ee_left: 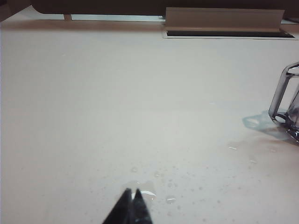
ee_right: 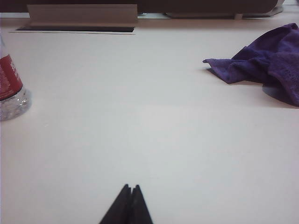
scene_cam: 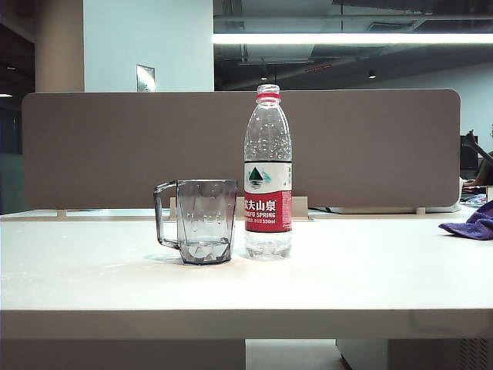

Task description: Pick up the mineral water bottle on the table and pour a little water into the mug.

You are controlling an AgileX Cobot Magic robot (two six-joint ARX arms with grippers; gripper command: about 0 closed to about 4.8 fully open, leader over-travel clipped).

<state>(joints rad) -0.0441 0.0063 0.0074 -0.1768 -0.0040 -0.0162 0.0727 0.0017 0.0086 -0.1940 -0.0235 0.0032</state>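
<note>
The mineral water bottle stands upright in the middle of the off-white table, uncapped, with a red neck ring and red-and-white label. Just left of it stands the grey transparent mug, its handle turned to the left. Neither arm shows in the exterior view. My left gripper is shut and empty over bare tabletop, well short of the mug's handle. My right gripper is shut and empty too, with the bottle's base far off to one side.
A crumpled purple cloth lies at the table's right edge, also in the right wrist view as the cloth. Water droplets dot the surface near the left gripper. A grey partition panel and a cable slot run along the back.
</note>
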